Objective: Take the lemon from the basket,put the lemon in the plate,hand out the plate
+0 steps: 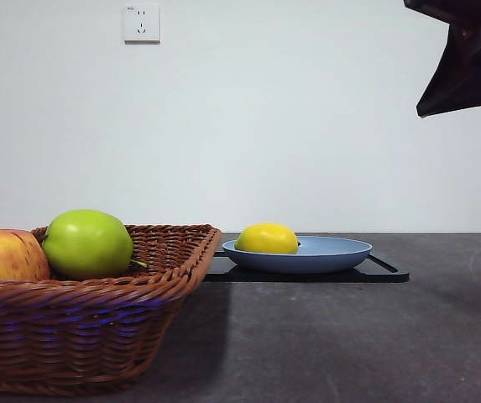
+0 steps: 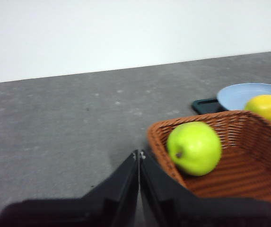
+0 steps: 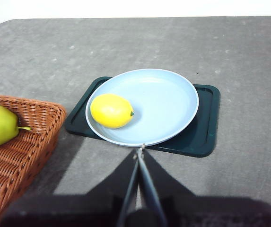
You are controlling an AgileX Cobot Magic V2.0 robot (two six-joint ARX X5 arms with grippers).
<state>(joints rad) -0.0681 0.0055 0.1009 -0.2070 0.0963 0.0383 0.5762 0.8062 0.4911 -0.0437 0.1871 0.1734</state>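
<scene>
Basket (image 1: 97,336) at left holds only the red-yellow apple (image 1: 5,256) and green apple (image 1: 87,243). Lemon (image 1: 266,238) lies in the plate (image 1: 341,252) on the black tray (image 1: 387,271). Left gripper (image 2: 139,153) and right gripper (image 3: 140,149) closed, empty. Hand-out remains.

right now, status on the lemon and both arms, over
Left gripper shut, empty, by the basket. Right gripper shut, empty, raised to the right of the plate. Lemon in plate, plate on black tray. Nothing blocking.

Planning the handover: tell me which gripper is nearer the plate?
Right. The right gripper hovers high to the right of the plate; the left gripper sits beyond the basket.
</scene>
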